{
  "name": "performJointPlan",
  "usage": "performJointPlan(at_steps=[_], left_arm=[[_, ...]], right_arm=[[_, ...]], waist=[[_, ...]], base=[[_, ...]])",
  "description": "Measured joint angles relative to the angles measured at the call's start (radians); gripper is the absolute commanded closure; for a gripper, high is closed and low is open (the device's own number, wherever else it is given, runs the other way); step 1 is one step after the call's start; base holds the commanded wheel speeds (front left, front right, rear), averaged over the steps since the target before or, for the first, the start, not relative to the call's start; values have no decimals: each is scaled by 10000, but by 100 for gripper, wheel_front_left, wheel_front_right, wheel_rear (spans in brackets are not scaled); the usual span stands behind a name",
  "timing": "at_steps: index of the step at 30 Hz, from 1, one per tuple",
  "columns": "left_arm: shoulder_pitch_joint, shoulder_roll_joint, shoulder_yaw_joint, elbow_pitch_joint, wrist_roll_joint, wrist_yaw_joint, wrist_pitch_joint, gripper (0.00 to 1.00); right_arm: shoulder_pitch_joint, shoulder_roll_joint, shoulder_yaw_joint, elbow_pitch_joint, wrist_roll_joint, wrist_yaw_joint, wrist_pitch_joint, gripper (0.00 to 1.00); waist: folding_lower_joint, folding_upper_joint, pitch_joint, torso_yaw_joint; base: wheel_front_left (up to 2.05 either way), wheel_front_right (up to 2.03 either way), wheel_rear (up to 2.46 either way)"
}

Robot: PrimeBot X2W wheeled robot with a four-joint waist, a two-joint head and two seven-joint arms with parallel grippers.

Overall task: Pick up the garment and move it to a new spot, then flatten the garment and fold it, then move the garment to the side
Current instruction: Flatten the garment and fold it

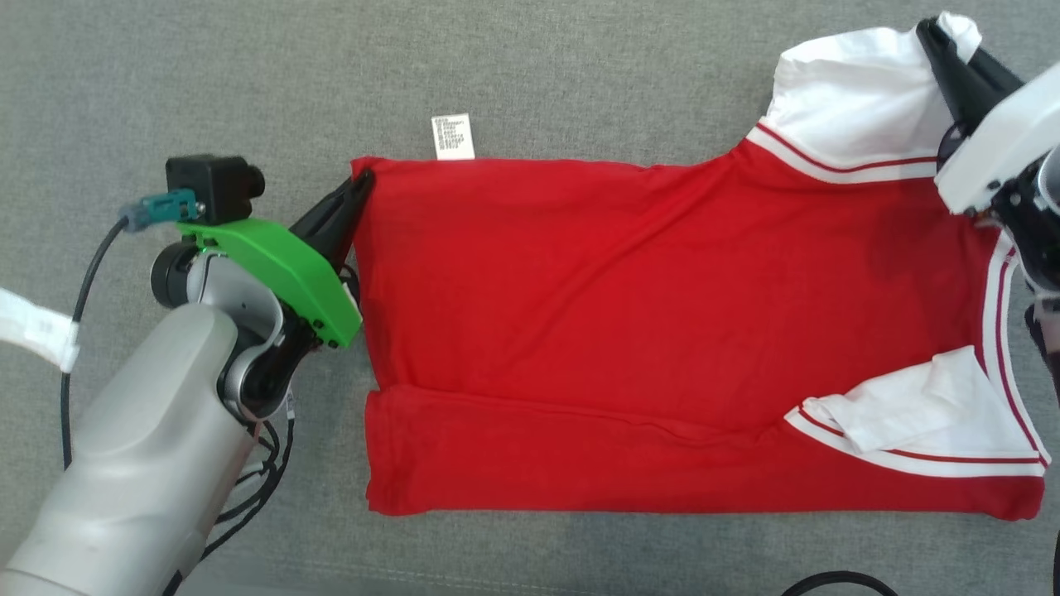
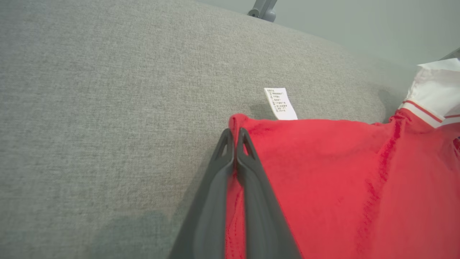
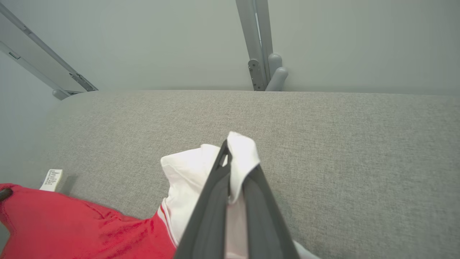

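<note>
You are looking at a red shirt (image 1: 629, 331) lying flat and sideways, its bottom edge pointing left and its neck pointing right. Its near side is lying folded over in a long strip. One white sleeve (image 1: 919, 406) is resting on the red at the near right. The other white sleeve (image 1: 853, 91) is being pinched at the far right by the right gripper (image 1: 932, 29). The left gripper (image 1: 362, 178) is pinching the far left corner. A small white tag (image 1: 453, 136) is poking past the far edge.
</note>
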Motion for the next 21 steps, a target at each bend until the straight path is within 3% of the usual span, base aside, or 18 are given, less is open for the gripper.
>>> performJointPlan(at_steps=[6, 12, 21], left_arm=[[1034, 495, 29, -654, -84, 0, -602, 100], [2223, 807, 42, -1513, -105, 4, -1340, 100], [4451, 1101, 272, -2589, -205, 238, -2422, 100]], right_arm=[[2224, 73, -462, -1597, 608, -2, -301, 100], [4341, 663, -878, -3016, 882, -2, -481, 100], [6211, 1469, -1221, -3308, 966, -2, -821, 100]], waist=[[0, -1, -722, -236], [0, -3, -1337, -605], [0, -4, -1793, -1300]], base=[[0, 0, 0], [0, 0, 0], [0, 0, 0]])
